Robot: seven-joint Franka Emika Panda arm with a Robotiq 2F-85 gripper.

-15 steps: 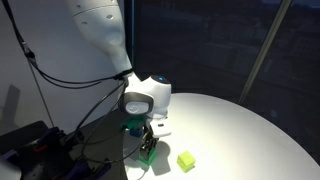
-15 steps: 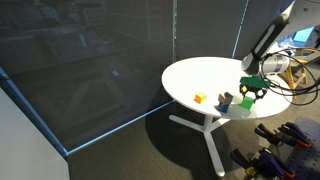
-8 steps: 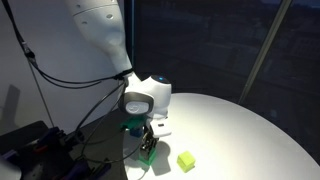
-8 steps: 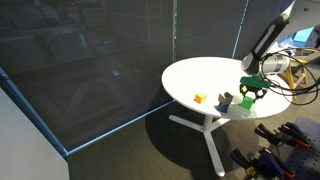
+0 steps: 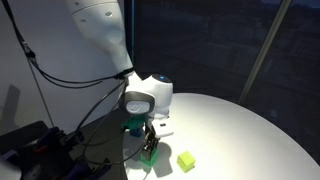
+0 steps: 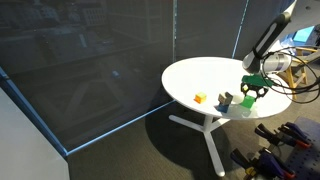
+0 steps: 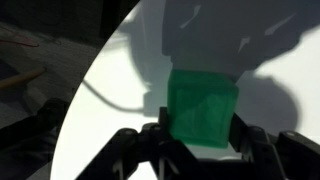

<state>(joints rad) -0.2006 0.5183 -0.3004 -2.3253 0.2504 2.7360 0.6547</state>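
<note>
A green block fills the middle of the wrist view, clamped from both sides between the black fingers of my gripper, which is shut on it. In an exterior view the gripper hangs just above the white round table with the green block in it, near the table's edge. A yellow-green block lies on the table close beside it. In an exterior view the gripper holds the green block over the table's near edge.
An orange block and a dark object lie on the table near its edge. Dark glass walls stand behind. Cables and equipment crowd the floor by the robot's base.
The jaws have closed slightly tighter on the green block. The arm has barely moved.
</note>
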